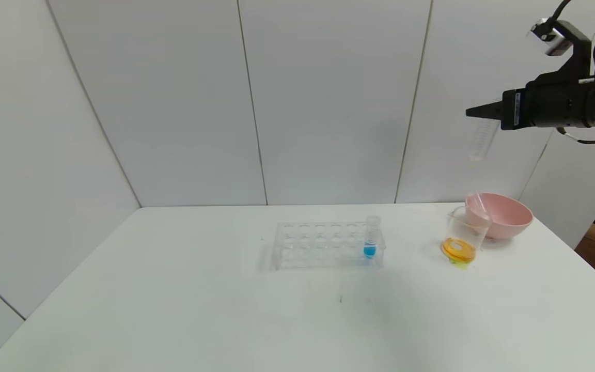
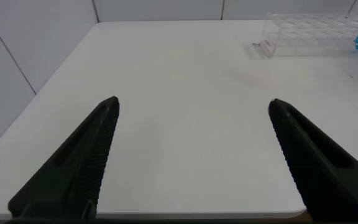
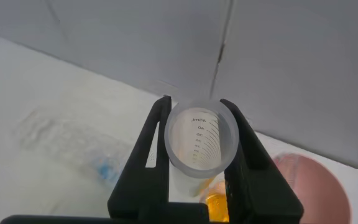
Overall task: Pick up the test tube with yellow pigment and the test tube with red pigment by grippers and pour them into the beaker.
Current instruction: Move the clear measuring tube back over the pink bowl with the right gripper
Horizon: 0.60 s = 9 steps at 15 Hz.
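Right gripper (image 1: 475, 110) is hanging high above the table (image 1: 173, 310), at about 2 o'clock from the rack (image 1: 328, 245), with its jaws clamped on the rim end of a clear graduated test tube (image 1: 482, 139). The tube is hanging mouth-up and slightly tilted below the fingers; it is looking empty, and which pigment it carried cannot be told. In the right wrist view the fingers (image 3: 151, 149) are pressing both sides of the tube's open mouth (image 3: 202, 138).

Beaker (image 1: 464, 238) is standing on the table at 3 o'clock from the rack, well below the held tube, and is holding orange-yellow liquid at its bottom. A second clear tube (image 1: 478, 205) is leaning with its upper end over the pink bowl (image 1: 504, 214), which is sitting just beside the beaker at its 1 o'clock.

Tube with blue liquid (image 1: 371, 238) is standing upright in the rack's right-hand end.

Left gripper (image 2: 191, 162) is showing only in its own wrist view, low over the table's left part, jaws spread wide apart and holding nothing.
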### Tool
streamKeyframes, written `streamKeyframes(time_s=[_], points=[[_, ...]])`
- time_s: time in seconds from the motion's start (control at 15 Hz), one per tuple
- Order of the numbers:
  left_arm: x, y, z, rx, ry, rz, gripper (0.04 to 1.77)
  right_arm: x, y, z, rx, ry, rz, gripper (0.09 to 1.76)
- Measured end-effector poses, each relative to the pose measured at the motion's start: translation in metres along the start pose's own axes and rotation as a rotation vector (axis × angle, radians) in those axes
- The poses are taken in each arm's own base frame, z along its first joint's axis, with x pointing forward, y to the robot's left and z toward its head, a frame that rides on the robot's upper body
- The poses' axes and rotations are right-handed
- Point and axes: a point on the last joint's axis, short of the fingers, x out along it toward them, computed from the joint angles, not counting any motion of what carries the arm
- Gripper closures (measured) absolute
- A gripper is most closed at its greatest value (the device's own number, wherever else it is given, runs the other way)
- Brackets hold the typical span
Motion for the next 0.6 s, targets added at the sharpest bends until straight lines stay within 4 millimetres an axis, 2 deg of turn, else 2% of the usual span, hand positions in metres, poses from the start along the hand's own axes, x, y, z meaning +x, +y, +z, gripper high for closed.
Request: streamKeyframes(time_s=[0.13,0.27,0.6], points=[[0.000,0.000,0.000,0.000,-0.001,0.000,0.09,0.000,-0.011,-0.008,0.065,-0.055,-0.158,1.29],[0.000,0.000,0.000,0.000,-0.001,0.000,0.09,-0.003,-0.030,-0.017,0.097,-0.049,-0.242,1.29],[0.000,0.000,0.000,0.000,-0.001,0.000,0.09,-0.002,-0.096,-0.035,0.128,-0.078,-0.452,1.29]])
